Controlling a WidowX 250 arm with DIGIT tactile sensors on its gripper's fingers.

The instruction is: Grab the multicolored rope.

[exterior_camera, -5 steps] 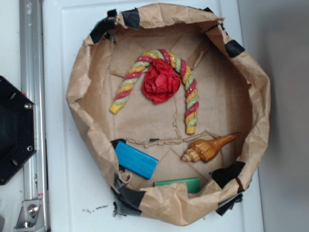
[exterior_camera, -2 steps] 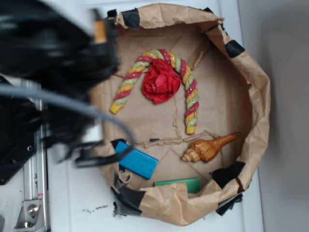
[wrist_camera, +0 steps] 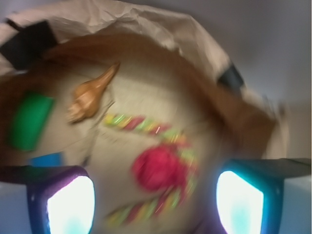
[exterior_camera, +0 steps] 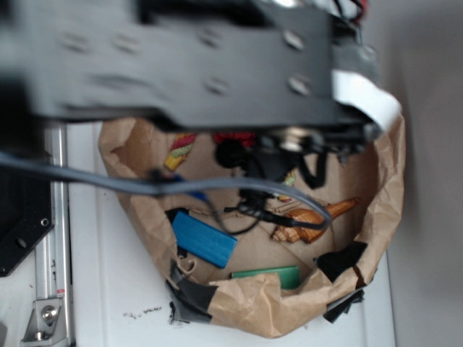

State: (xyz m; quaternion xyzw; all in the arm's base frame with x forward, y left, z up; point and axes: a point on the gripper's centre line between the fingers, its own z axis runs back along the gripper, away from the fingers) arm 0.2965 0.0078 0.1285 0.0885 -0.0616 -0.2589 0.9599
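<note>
Sweeping in from the left edge, the black robot arm (exterior_camera: 195, 65) now spreads across the whole upper half of the exterior view, hiding most of what lay open a moment ago. Its gripper (wrist_camera: 155, 200) hangs above the crumpled brown paper basin (exterior_camera: 383, 181), and the wrist view shows the two glowing pads (wrist_camera: 70, 202) set wide apart with nothing between them, so the claw is open and empty. The multicolored rope (wrist_camera: 141, 124), a thick twisted cord of red, yellow and light green strands, lies on the basin floor bent in an arch around a red flower-like ball of fabric (wrist_camera: 158, 168), one leg running near the carved wooden shell (wrist_camera: 90, 95), the other low in the wrist frame. From outside only its yellow-tipped end (exterior_camera: 179, 150) peeks beneath the arm. A blue block (exterior_camera: 204, 240) and a green block (exterior_camera: 268, 275) sit well apart from it. The cord looks light, soft and limp, with a grippy twisted surface; it will probably sag from wherever it is pinched. A straight leg clear of the fabric ball seems the safest hold, since the arch top touches the ball.
</note>
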